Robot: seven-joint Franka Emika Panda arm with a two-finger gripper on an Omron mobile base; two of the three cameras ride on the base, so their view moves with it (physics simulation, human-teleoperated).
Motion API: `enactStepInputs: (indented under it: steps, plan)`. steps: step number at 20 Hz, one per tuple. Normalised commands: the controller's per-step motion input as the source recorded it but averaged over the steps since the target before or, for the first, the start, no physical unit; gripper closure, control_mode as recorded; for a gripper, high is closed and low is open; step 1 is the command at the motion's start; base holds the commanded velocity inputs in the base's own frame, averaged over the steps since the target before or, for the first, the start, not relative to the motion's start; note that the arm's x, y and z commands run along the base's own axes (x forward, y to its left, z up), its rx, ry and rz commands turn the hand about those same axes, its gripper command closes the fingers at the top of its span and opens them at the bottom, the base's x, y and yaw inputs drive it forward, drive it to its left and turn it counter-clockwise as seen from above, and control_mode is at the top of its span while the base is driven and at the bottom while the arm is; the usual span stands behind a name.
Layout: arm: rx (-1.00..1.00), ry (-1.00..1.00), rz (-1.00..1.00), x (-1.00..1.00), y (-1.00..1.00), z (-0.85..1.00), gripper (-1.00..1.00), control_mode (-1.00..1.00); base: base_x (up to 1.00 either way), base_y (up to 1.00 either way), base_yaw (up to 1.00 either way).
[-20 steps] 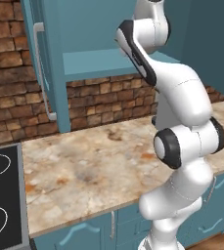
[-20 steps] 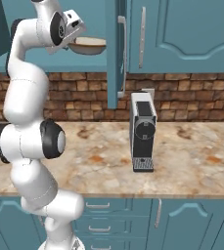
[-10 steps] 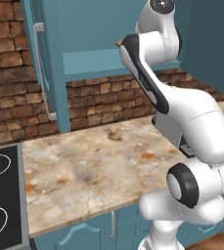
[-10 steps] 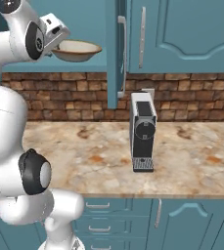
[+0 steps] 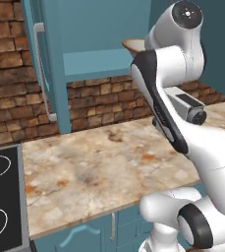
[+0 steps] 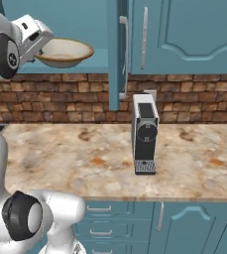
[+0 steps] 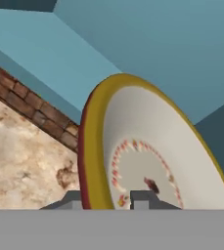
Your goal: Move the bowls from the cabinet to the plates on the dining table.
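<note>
**One bowl gripped at the cabinet, table not yet reached**

Nearest the hand camera, the gripper point(image 7: 106, 199) has its jaws pinching the rim of a bowl point(image 7: 147, 156): one dark tip sits outside the tan-brown edge and the other inside on the cream surface, with the rim between them. The bowl is seen at a slant there, its inner face ringed with small reddish marks.

From the right base camera the same bowl point(image 6: 64, 52) hangs in the air, roughly level, just in front of the teal shelf of the open cabinet point(image 6: 116, 54); whether it touches the shelf cannot be told. The gripper point(image 6: 38, 48) grips it at its left edge. From the left base camera just a sliver of the bowl point(image 5: 133, 45) peeks past the arm.

Below lies the marble bench point(image 6: 194, 163) with a coffee machine point(image 6: 145, 133) standing on it, well to the right of the bowl, and a black cooktop point(image 5: 1, 197) at its far left end. Behind runs a brick wall point(image 6: 60, 99).

As a judgement of progress: the first bowl is grasped and at the cabinet's mouth, so the task is in an early stage. No plates or dining table appear, so carrying this bowl there, setting it on a plate, and fetching the second bowl all remain.
</note>
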Motion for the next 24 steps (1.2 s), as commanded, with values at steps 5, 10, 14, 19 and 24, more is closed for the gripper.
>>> enactStepInputs:
  steps: [5, 10, 14, 19, 24]
  plan:
    - [0.0, 0.01, 0.0, -1.0, 0.09, 0.0, 1.0, -1.0, 0.0, 0.0, 0.0]
    - [-0.02, 0.05, 0.0, -0.78, 0.01, -0.34, 1.0, -1.0, 0.0, 0.0, 0.0]
    - [-0.09, 0.15, 0.0, -0.45, 0.0, -0.57, 1.0, -1.0, 0.0, 0.0, 0.0]
    - [-0.06, 0.0, 0.0, -0.52, 0.0, -0.07, 1.0, -1.0, 0.0, 0.0, 0.0]
    - [-0.03, 0.02, 0.0, -0.35, 0.0, 0.0, 1.0, -1.0, 0.0, 0.0, 0.0]
